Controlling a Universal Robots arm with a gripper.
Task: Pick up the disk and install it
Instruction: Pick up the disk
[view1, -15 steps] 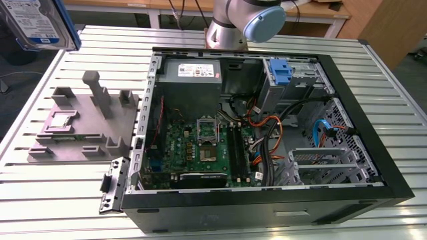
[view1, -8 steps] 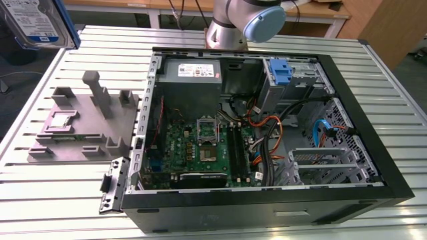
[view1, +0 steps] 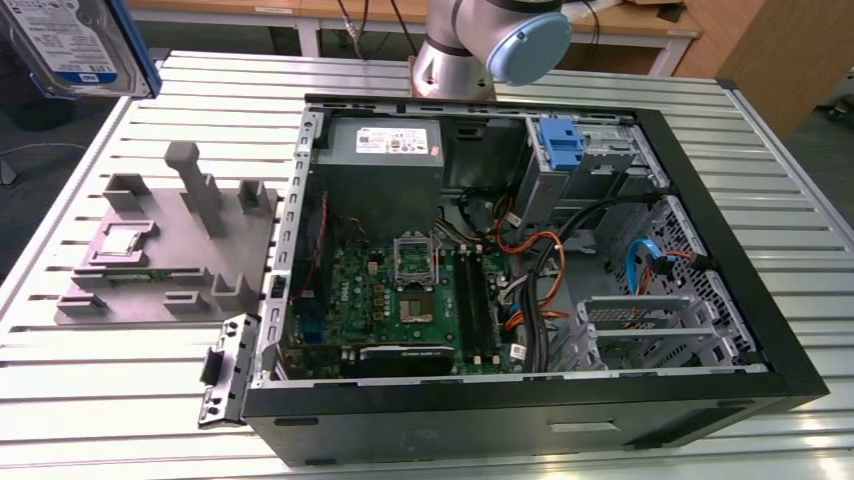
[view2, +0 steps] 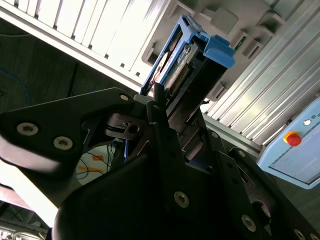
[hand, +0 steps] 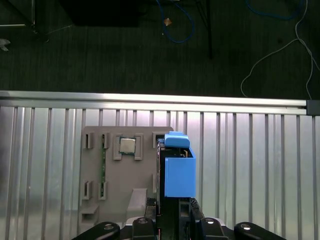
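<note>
Gripper (view2: 167, 112) was clamped on the disk (view2: 187, 60), fingers (view2: 159, 107) pinching its sides, blue rail end sticking out past the tips. In the ext. view the disk (view1: 67, 45) hung in the air at the top left corner, label facing the camera, above the table's (view1: 120, 400) far left edge and well apart from the open PC case (view1: 747, 300). First wrist view: disk (hand: 177, 170) seen edge-on, over the edge of the grey fixture (hand: 120, 175), gripper (hand: 172, 207) closed on it. Fixture (view1: 147, 260) lay on the table just beside the case. Inside the case: PSU (view1: 387, 145), mobo (view1: 400, 290), bare blue bracket (view1: 563, 145) in the bay. Arm base (view1: 487, 45) stood behind the case.
</note>
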